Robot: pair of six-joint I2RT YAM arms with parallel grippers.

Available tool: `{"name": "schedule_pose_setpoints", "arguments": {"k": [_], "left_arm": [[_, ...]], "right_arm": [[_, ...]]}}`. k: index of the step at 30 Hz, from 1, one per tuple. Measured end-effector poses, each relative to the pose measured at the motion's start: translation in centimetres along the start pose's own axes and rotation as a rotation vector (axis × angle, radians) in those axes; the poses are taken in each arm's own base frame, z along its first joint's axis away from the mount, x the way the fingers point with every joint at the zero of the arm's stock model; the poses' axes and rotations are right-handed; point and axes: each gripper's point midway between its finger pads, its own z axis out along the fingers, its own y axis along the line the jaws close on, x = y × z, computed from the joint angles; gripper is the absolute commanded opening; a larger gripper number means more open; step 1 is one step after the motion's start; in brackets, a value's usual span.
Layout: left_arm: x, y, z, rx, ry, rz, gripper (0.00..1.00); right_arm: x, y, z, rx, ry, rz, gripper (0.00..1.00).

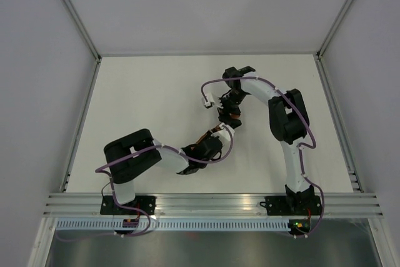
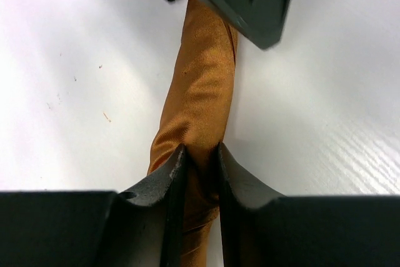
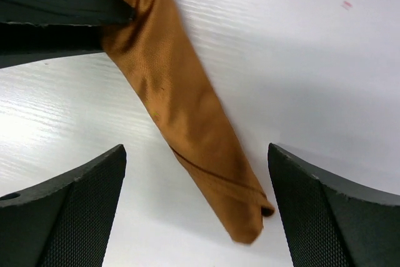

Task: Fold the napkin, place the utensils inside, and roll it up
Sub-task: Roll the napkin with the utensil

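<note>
Work surface: white table [image 1: 156,92], matte, with a faint grain visible in the wrist views. Minor blemishes noted: an orange fleck [image 2: 106,117] among small dark specks, and a pinkish mark [image 3: 347,4]. Near edge: ribbed aluminium rail [image 1: 212,204], with a slotted white strip [image 1: 212,224] just below it. Enclosure: plain grey back wall [image 1: 206,4], and metal corner struts left [image 1: 72,10] and right [image 1: 344,10].

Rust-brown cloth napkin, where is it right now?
In the wrist views, the rust-brown cloth napkin, rolled up, lies on the white table between the arms: the left claw pinches it around its middle, one end lies loose inside the open right claw.
</note>
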Motion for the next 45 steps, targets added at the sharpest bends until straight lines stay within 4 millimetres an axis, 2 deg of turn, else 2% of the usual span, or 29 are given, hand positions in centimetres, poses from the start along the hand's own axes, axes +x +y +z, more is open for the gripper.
{"name": "schedule_pose_setpoints", "arguments": {"k": [3,7,9,12,17,21,25,31,37,42,44,45], "left_arm": [[-0.4,-0.2,0.4,-0.008,0.020,-0.029,0.02],[-1.1,-0.8,1.2,-0.010,0.060,-0.076,0.02],[-1.5,-1.1,1.6,-0.012,0.080,-0.105,0.02],[-2.0,-1.5,2.2,-0.012,0.102,-0.156,0.02],[-3.1,-2.3,3.4,-0.010,0.123,-0.248,0.02],[-3.8,-2.8,4.2,-0.001,0.129,-0.336,0.02],[-4.2,-2.9,4.9,0.004,0.132,-0.436,0.02],[-5.0,-2.6,6.3,0.007,0.127,-0.605,0.02],[-5.6,-2.0,7.6,-0.007,0.136,-0.746,0.02],[-6.2,-1.9,8.8,-0.028,0.150,-0.827,0.02],[-6.3,-1.8,9.1,-0.037,0.160,-0.851,0.03],[-6.4,-1.8,9.3,-0.041,0.163,-0.863,0.03]], "right_arm": [[0.2,-1.2,-1.5,0.047,-0.039,0.069,0.98],[1.6,-3.1,-3.7,0.135,-0.085,0.194,0.98],[2.1,-3.8,-5.2,0.184,-0.108,0.244,0.98],[2.5,-4.6,-8.4,0.278,-0.150,0.316,0.98],[2.4,-4.7,-14.1,0.420,-0.220,0.384,0.98],[2.2,-3.9,-17.0,0.488,-0.252,0.414,0.98],[2.1,-2.9,-17.9,0.507,-0.267,0.443,0.98],[2.6,-1.5,-17.1,0.497,-0.263,0.502,0.98],[3.9,-1.3,-15.5,0.494,-0.245,0.565,0.98],[5.3,-1.9,-14.6,0.534,-0.221,0.631,0.98],[5.9,-2.3,-14.4,0.556,-0.210,0.655,0.94],[6.3,-2.4,-14.2,0.568,-0.202,0.673,0.87]]}}
